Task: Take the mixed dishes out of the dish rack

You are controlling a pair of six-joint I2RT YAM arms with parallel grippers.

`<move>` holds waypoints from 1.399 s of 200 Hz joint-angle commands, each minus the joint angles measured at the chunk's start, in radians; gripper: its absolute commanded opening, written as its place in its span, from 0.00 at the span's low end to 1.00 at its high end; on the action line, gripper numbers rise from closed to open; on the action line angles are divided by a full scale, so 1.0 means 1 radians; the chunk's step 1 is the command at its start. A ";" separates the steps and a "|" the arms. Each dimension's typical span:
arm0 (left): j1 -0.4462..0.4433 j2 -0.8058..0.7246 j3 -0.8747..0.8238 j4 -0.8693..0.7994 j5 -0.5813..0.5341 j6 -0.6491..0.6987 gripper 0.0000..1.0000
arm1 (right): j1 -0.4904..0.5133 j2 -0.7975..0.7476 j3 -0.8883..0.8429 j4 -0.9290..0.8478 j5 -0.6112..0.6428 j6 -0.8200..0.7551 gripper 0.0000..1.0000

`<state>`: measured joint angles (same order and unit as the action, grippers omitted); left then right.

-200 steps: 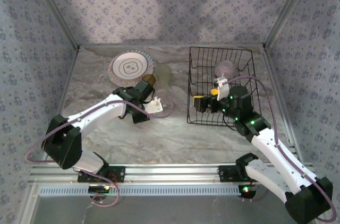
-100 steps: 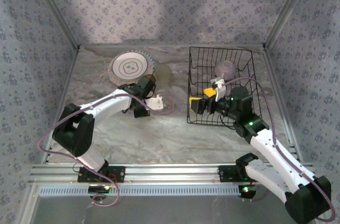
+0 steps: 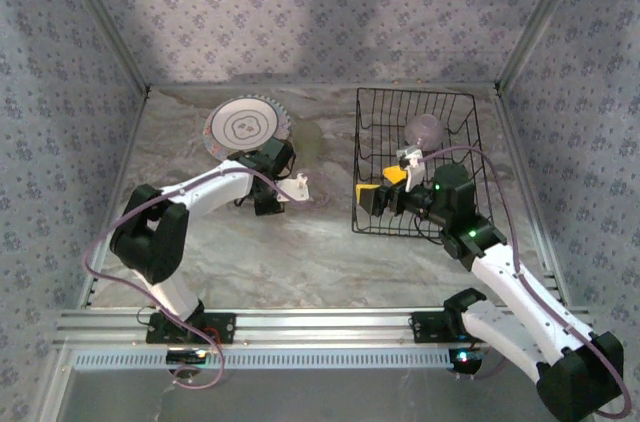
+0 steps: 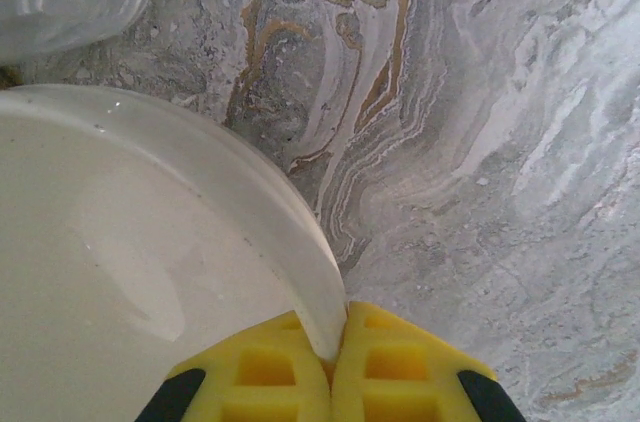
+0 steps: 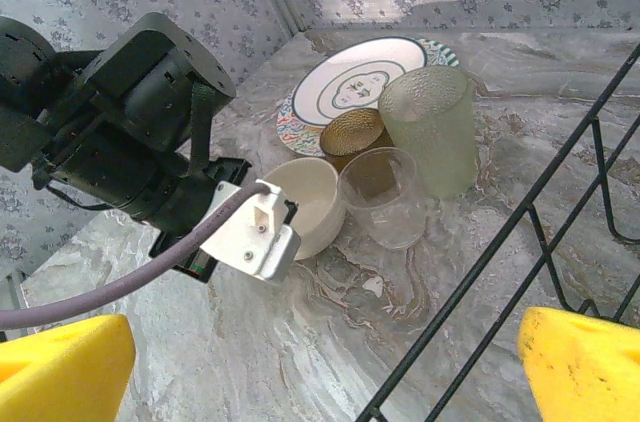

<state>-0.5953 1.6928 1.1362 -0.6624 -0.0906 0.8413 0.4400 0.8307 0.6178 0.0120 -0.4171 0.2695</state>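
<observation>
The mixed dishes are split up. A pale lilac bowl (image 3: 425, 129) sits in the far end of the dish rack (image 3: 415, 92), which stands at the far right of the surface (image 3: 330, 252). A ringed plate (image 3: 243, 127), a frosted tumbler (image 5: 430, 132), a clear glass (image 5: 385, 197) and a cream cup (image 5: 305, 204) cluster near the far edge, left of the rack. The left tool (image 4: 335, 342) is pinched tight on the cream cup's rim. The right tool (image 3: 383, 182) hangs empty, jaws spread wide, at the rack's near left corner.
</observation>
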 commanded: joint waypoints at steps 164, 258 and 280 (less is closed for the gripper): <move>0.007 0.008 0.044 -0.022 0.012 -0.033 0.34 | -0.002 -0.021 -0.003 0.014 0.017 0.011 1.00; 0.000 -0.059 0.007 0.011 -0.020 -0.054 0.99 | -0.002 -0.023 -0.001 0.008 0.024 0.013 1.00; -0.007 -0.086 0.014 -0.007 -0.021 -0.064 0.99 | -0.003 -0.024 -0.001 0.008 0.026 0.013 1.00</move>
<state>-0.5957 1.6657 1.1549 -0.6506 -0.1028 0.7921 0.4400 0.8242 0.6178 0.0116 -0.4053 0.2726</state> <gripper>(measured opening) 0.993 0.995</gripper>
